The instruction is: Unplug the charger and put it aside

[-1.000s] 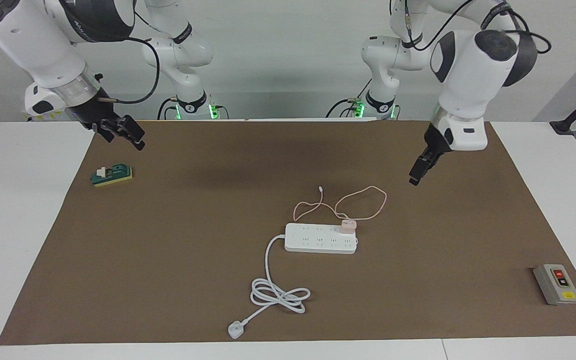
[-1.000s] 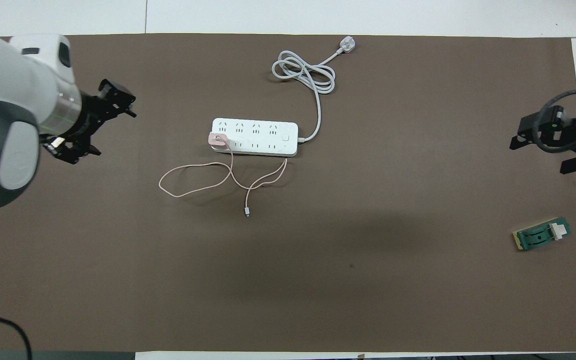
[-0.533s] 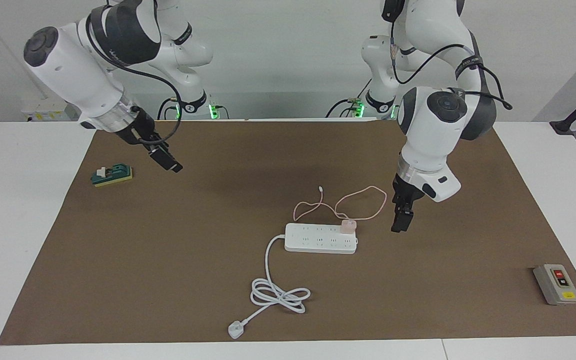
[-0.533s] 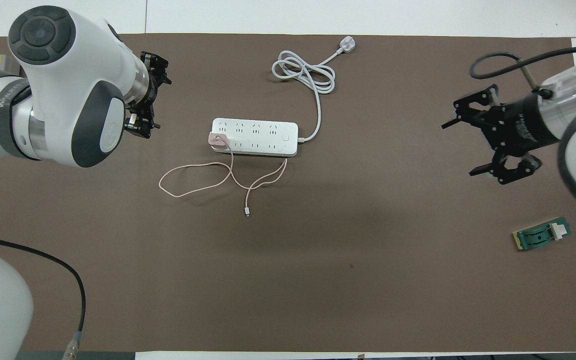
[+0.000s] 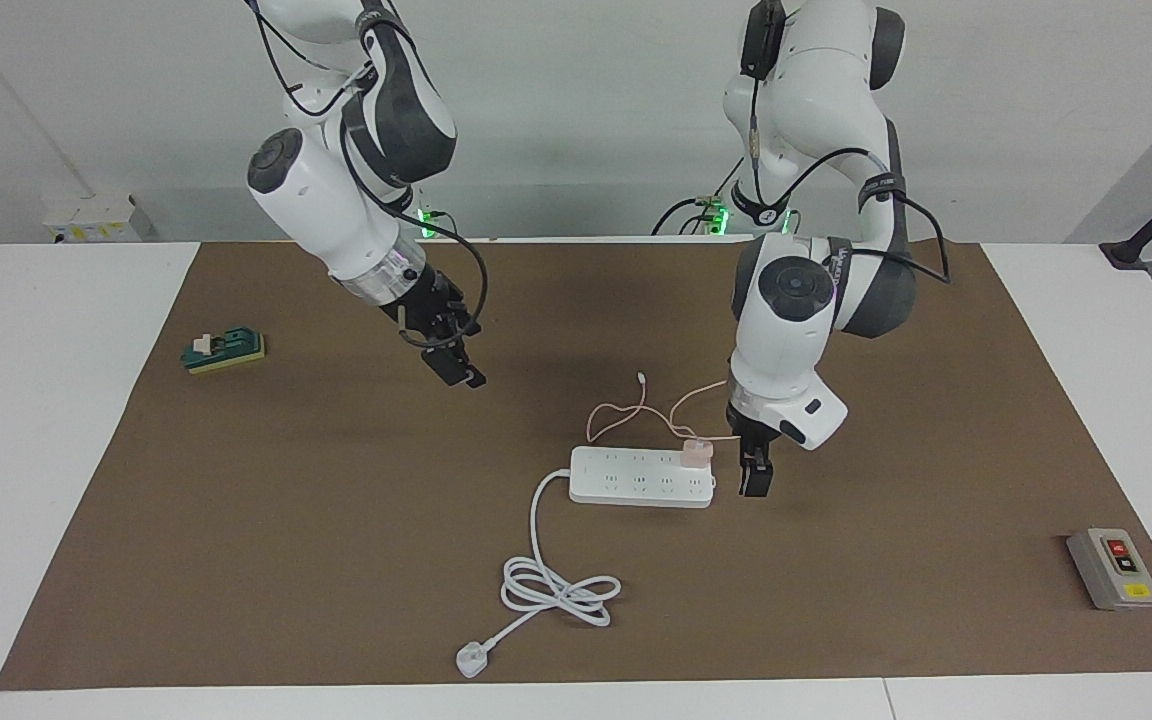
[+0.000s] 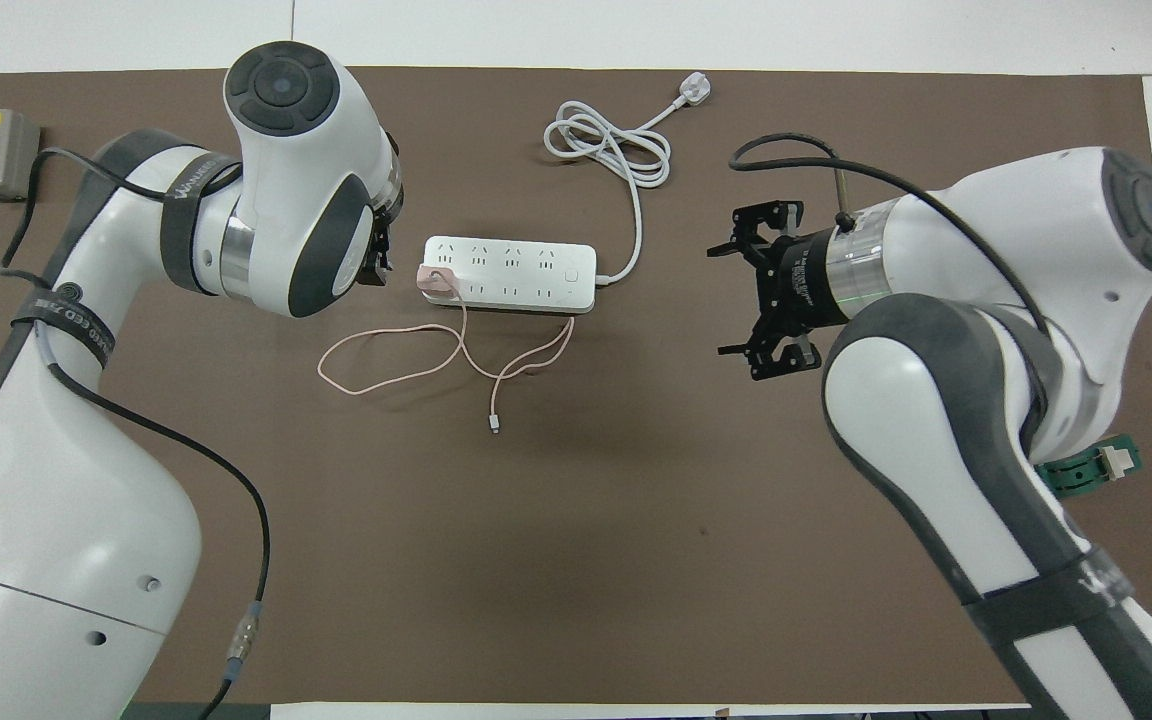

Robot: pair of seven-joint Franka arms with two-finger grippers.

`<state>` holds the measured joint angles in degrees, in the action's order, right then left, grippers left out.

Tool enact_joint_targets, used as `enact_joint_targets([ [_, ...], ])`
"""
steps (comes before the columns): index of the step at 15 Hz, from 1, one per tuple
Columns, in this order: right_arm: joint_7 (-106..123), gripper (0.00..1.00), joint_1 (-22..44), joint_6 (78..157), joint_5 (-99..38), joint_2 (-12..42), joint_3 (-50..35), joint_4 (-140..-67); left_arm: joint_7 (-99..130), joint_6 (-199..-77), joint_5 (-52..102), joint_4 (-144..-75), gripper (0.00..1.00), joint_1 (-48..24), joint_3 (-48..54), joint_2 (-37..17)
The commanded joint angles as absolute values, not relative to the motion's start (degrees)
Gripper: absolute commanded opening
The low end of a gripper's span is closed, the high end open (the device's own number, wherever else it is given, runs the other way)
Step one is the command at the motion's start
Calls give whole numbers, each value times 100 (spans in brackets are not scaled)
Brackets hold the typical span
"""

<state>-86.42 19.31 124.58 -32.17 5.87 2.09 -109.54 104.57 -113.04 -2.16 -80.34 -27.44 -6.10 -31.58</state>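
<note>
Sitting in power strip [image 5: 642,477], charger [image 5: 696,452], seemingly plugged

We see even, bright overhead light on the brown mat [image 5: 336,560]; soft, diffuse shadows darken it beneath both arms. Both views are sharp, with no glare or blur.

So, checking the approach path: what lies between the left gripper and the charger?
Nothing. In the facing view only bare brown mat separates the left gripper from the charger, plugged into the power strip.
</note>
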Motion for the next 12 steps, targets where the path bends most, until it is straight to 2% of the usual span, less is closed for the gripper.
enact_joint_targets([
  [1, -8859, 100, 2196, 13085, -3559, 684, 237, -11276, 10853, -10995, -281, -7778, 98, -2848, -695, -3270],
  [5, -8824, 100, 2460, 13552, -3647, 1308, 220, -11189, 10977, -11118, -193, -7892, 98, -2927, -659, -3252],
  [8, -8510, 100, 2338, 13562, -3867, 2159, 220, -10305, 10978, -11127, 86, -8015, 99, -3015, -659, -3226],
  [12, -8227, 100, 2329, 13527, -4096, 2706, 220, -9539, 10978, -11372, 123, -8314, 99, -3023, -659, -3138],
])
